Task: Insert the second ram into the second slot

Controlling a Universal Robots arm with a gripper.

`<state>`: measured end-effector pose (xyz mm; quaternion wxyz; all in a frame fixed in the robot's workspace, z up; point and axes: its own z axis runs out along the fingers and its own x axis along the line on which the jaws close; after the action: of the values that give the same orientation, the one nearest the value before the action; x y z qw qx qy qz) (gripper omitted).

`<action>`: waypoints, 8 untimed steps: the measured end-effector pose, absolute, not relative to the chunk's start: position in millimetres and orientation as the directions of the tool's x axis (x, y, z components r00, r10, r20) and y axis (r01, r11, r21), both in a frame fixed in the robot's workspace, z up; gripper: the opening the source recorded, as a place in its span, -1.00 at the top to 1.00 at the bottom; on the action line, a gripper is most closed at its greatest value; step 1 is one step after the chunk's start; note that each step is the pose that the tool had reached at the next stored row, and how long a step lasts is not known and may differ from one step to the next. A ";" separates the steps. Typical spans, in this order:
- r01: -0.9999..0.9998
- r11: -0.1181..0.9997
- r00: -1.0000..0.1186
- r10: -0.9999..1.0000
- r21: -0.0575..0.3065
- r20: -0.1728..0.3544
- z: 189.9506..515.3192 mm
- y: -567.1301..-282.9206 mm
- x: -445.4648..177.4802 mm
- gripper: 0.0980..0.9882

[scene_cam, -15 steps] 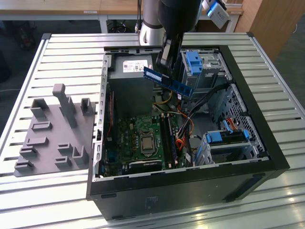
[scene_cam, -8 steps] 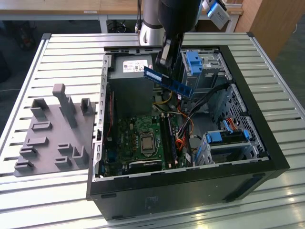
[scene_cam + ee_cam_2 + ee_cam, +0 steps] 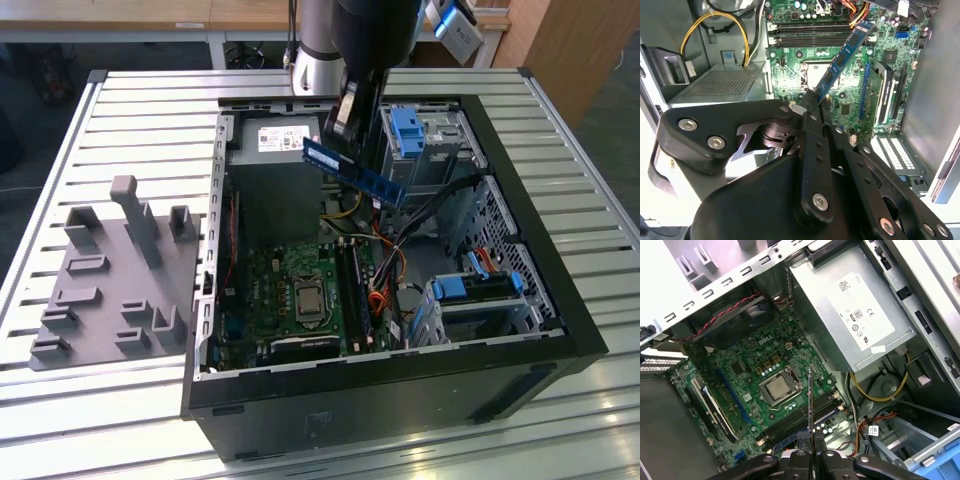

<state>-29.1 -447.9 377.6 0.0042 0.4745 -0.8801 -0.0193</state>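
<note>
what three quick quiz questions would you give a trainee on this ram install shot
1. True or false: the second ram is already seated in the motherboard.
2. The jaws are: A open; B shut on the second ram; C shut on a cable.
3. Fill in: the grey fixture lies on the exterior view's ____ of the computer case.
Key: 1 false, it hangs tilted above the computer case; 2 B; 3 left.

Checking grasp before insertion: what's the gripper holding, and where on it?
The gripper is shut on the second ram, pinched near its middle, both ends projecting free.
</note>
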 end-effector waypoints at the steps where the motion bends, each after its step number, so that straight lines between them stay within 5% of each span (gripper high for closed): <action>1: -0.832 0.554 -0.555 -0.832 0.038 -0.011 377.6 -447.9 -29.1 0.91; 8: -0.788 0.614 -0.615 -0.788 0.038 -0.011 377.3 -447.9 -29.1 0.91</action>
<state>-29.1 -447.9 377.3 0.0035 0.4387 -0.8984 -0.0192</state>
